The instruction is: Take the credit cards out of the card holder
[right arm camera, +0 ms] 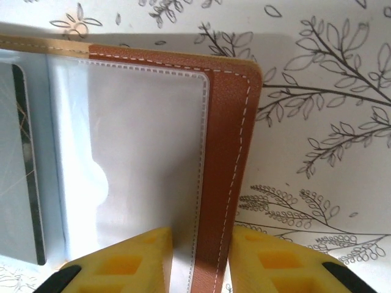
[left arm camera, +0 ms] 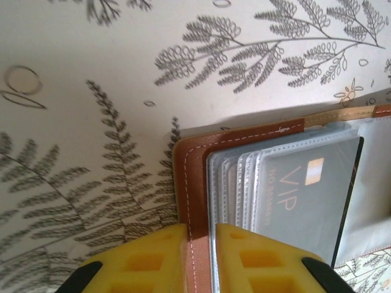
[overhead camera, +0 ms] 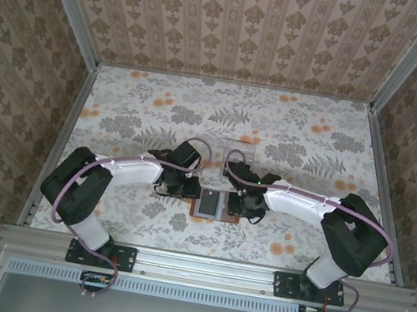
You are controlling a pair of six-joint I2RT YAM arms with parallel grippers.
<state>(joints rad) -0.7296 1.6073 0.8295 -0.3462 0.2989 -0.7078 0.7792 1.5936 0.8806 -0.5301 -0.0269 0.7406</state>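
Note:
The brown leather card holder lies open on the floral table between my two grippers. In the left wrist view its left rim runs between the yellow fingers of my left gripper, which is nearly closed on that rim. A dark credit card marked VIP sits in the top clear sleeve. In the right wrist view my right gripper straddles the holder's right rim with its jaws partly apart, one finger over an empty clear sleeve. The dark card's edge shows at the left.
A faint clear tray lies just behind the grippers. Patterned walls with metal rails close in the table on three sides. Both arms reach inward from the near edge.

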